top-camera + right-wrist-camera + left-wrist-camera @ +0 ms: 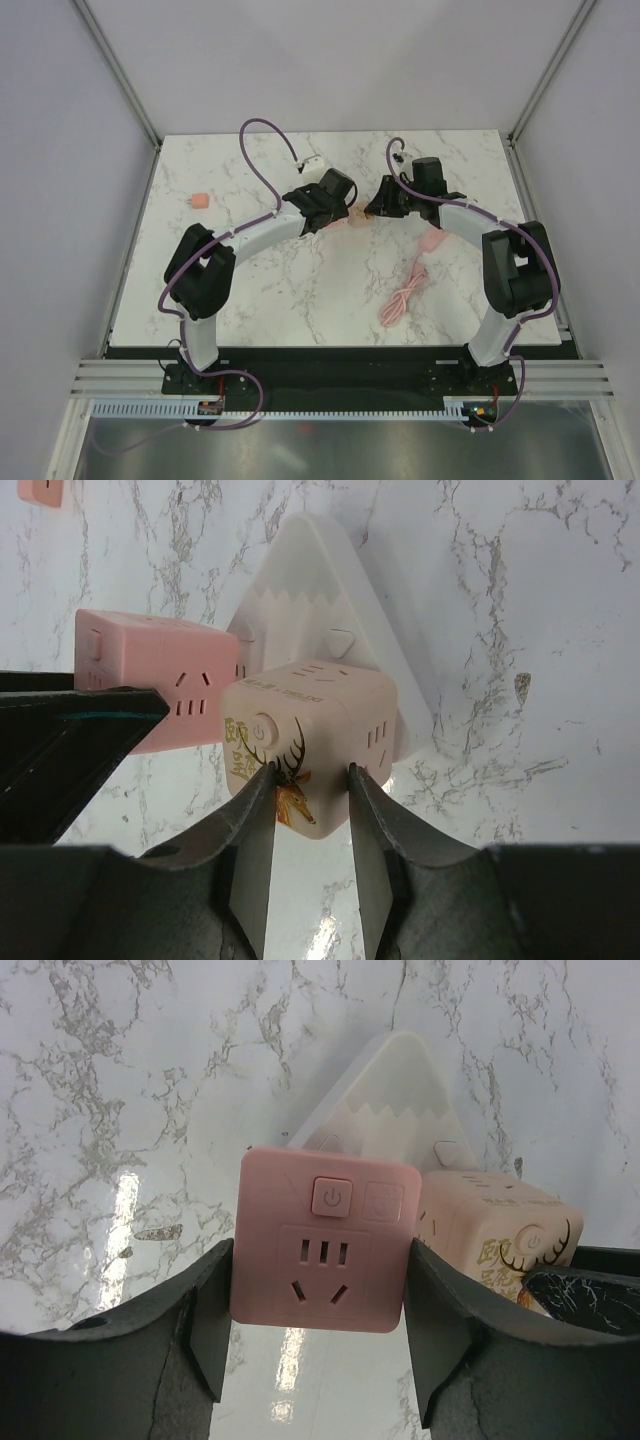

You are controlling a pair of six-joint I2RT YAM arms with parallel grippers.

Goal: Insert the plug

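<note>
Left claw (347, 211) and right claw (377, 206) meet nose to nose over the middle of the bench (250, 300). What they carry is too small to read from above. A pink cable (403, 295) lies loose, well to the right claw's near side, and a small pink block (201, 200) sits far off beyond the left claw.

From the left wrist, the left claw (320, 1330) grips a pink cube (320, 1260) by its two side faces, socket face up. The cream cube (490, 1230) touches it on the right, and a white triangular piece (400, 1090) lies just behind both.

From the right wrist, the right claw (310, 820) pinches the cream cube's lower edge narrowly. Both cubes look like light, rigid, glossy plastic that is likely to slip, so flat opposite faces are the best places to grip. No prongs show, so I cannot tell which face mates.
</note>
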